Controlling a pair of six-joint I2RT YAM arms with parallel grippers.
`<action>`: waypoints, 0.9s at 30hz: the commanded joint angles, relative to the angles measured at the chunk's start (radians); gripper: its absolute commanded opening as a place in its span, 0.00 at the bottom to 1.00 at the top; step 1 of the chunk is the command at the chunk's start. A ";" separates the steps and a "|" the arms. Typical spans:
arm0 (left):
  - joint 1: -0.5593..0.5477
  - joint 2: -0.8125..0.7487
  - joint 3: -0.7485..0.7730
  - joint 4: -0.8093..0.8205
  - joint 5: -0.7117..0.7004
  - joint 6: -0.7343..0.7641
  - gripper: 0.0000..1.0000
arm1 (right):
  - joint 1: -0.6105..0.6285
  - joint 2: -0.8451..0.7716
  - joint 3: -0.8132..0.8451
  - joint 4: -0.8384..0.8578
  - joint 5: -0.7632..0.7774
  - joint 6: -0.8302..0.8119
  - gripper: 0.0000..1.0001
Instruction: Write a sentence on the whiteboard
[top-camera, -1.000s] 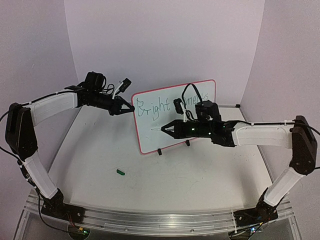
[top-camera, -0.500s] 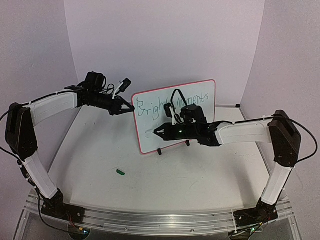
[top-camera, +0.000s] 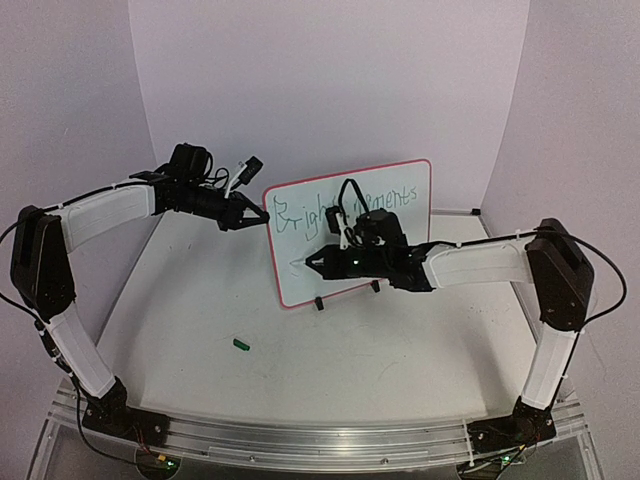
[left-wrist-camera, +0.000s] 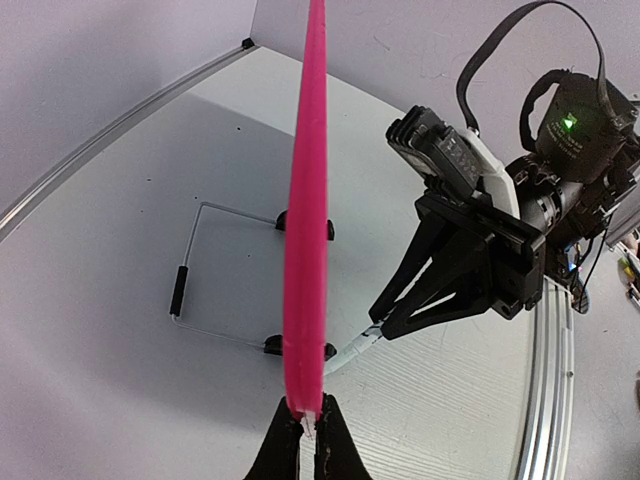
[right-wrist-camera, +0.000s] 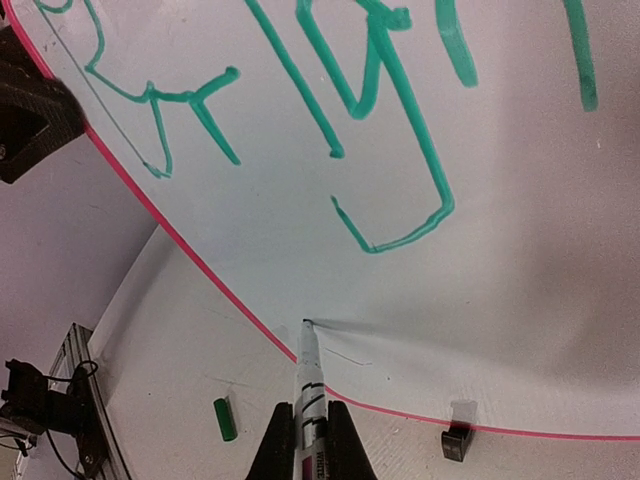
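The whiteboard (top-camera: 408, 215) stands upright on the table, with green writing (top-camera: 300, 216) along its top line. My left gripper (top-camera: 265, 217) is shut on its left edge; the left wrist view shows the pink rim (left-wrist-camera: 305, 200) edge-on, pinched at my left gripper (left-wrist-camera: 310, 428). My right gripper (top-camera: 322, 262) is shut on a white marker (right-wrist-camera: 309, 372). The marker tip touches the whiteboard (right-wrist-camera: 520, 260) near its lower left corner, below the green writing (right-wrist-camera: 390, 150). The right gripper (right-wrist-camera: 312, 428) and its marker (left-wrist-camera: 355, 350) also show from the left wrist.
A green marker cap (top-camera: 240, 344) lies on the table in front of the board, seen as the cap (right-wrist-camera: 225, 418) from the right wrist. Two black clip feet (top-camera: 318, 305) hold the board's bottom edge. A wire stand (left-wrist-camera: 190, 290) sits behind it. Booth walls close in behind.
My right gripper has carried the marker a little leftward, within the lower left area of the board. The left gripper and the board have not moved.
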 joint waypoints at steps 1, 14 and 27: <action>-0.023 0.003 0.020 -0.072 -0.003 0.023 0.00 | 0.004 0.034 0.063 0.030 0.002 -0.015 0.00; -0.023 0.005 0.020 -0.073 -0.003 0.024 0.00 | 0.009 0.047 0.021 -0.015 -0.004 -0.026 0.00; -0.025 0.003 0.022 -0.075 -0.003 0.024 0.00 | 0.008 0.009 0.027 -0.002 0.041 -0.004 0.00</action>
